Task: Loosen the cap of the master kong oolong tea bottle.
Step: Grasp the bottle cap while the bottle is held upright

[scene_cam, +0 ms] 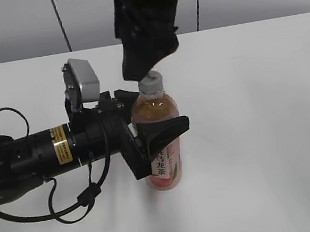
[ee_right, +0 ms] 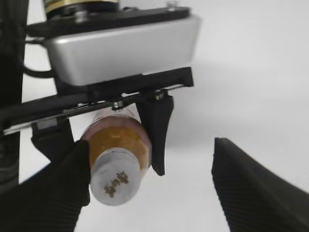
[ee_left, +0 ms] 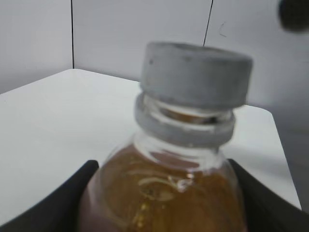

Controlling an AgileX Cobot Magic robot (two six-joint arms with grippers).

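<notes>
I saw the slim clear plastic bottle of amber tea [scene_cam: 159,142] standing upright on the white table [scene_cam: 266,132], clamped around its body by my black left gripper [scene_cam: 150,138]. My black right gripper [ee_right: 149,193] hovered above the round white ribbed cap [ee_right: 114,183], jaws spread wide, one finger beside it.

Bright, even light; blurry wrist close-ups.
</notes>
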